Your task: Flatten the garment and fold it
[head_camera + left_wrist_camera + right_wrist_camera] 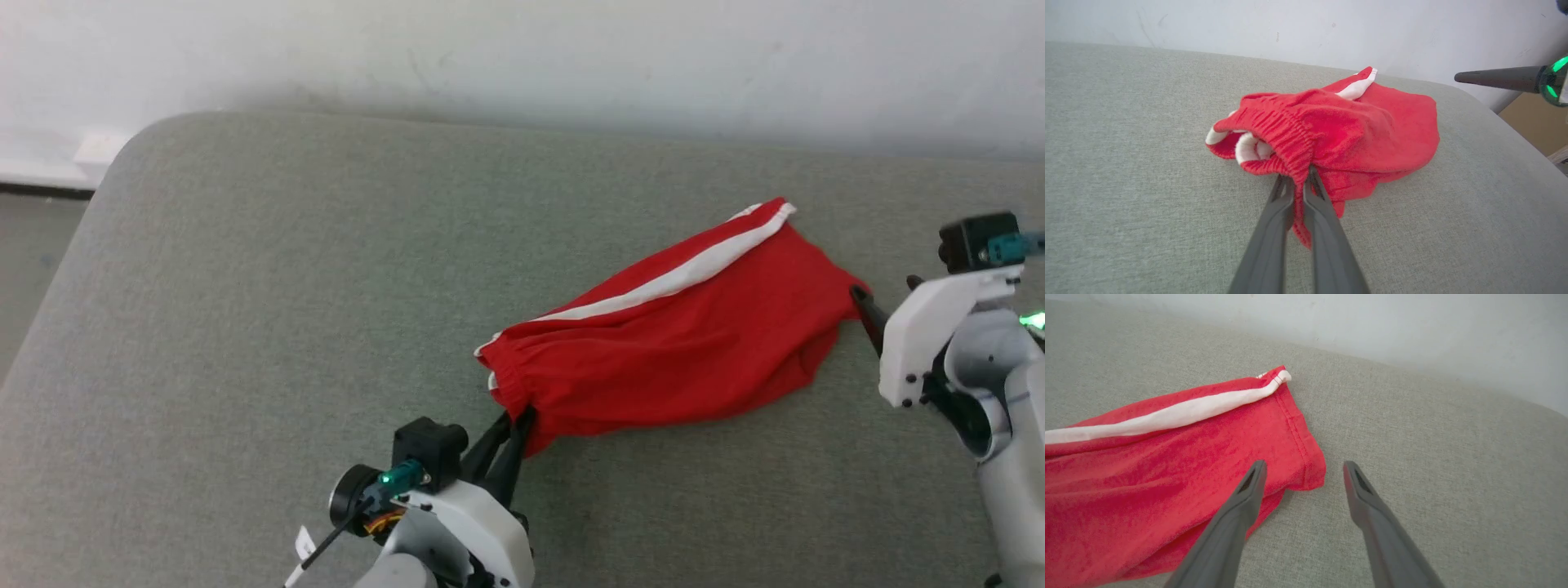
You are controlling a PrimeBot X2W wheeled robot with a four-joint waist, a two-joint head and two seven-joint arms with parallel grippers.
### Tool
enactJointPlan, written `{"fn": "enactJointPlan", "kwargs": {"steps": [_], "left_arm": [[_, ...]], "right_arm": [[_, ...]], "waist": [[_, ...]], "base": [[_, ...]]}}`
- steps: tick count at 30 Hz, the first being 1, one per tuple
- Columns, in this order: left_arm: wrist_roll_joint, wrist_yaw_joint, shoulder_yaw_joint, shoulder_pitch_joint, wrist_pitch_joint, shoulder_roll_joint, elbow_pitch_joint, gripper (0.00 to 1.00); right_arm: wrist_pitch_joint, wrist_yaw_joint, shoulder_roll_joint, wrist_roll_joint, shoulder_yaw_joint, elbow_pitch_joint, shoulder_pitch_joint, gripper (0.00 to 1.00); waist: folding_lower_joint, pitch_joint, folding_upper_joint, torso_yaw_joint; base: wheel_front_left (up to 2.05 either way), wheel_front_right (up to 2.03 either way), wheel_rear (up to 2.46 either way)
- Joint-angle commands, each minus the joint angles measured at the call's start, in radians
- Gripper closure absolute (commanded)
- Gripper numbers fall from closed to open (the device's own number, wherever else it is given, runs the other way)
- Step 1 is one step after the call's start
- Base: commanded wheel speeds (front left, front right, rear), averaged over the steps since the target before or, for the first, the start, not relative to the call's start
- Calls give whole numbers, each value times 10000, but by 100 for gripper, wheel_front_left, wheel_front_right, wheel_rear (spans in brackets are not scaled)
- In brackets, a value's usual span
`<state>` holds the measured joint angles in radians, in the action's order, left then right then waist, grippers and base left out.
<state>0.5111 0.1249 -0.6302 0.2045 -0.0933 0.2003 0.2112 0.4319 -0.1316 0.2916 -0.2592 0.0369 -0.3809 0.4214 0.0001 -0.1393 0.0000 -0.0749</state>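
Observation:
The garment [678, 343] is a pair of red shorts with a white side stripe, lying bunched on the grey cushion [245, 327]. My left gripper [522, 418] is shut on the gathered waistband at the near left end; the left wrist view shows the red waistband [1286, 139] pinched between its two fingers [1300, 185]. My right gripper [1303, 467] stands open over the hem corner [1306, 457] at the far right end, one finger above the cloth and one above bare cushion. In the head view a right fingertip [864, 300] hovers above the garment's right edge.
A white wall [571, 57] runs behind the cushion. The cushion's rounded left edge [90, 212] drops to a floor strip at the left. A brown box corner [1535, 122] lies beyond the cushion's right edge in the left wrist view.

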Motion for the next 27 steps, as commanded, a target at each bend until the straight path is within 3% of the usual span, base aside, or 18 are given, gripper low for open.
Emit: {"fn": "enactJointPlan", "kwargs": {"steps": [1,11,18,20,27], "left_arm": [[-106,17,-83,-53,-9,40,-109,100],[-368,-122,-635,314,91,-271,-372,100],[-432,-163,-796,491,109,-339,-258,100],[-454,-162,-820,533,113,-327,-208,100],[-355,-125,-711,525,63,-176,2,100]], "right_arm": [[136,9,-20,180,-43,-368,318,0],[440,9,66,1041,145,-3369,1848,0],[412,9,176,910,1485,-4536,2145,0],[369,9,288,752,1962,-4720,2165,100],[-137,9,448,-302,2196,-5242,2352,100]], "waist": [[-1,-329,0,-361],[-1,-833,0,-955],[-1,-1082,0,-1068],[-1,-1113,0,-1062],[-1,-814,0,-905]], "base": [[0,0,0],[0,0,0],[0,0,0],[0,0,0],[0,0,0]]}}
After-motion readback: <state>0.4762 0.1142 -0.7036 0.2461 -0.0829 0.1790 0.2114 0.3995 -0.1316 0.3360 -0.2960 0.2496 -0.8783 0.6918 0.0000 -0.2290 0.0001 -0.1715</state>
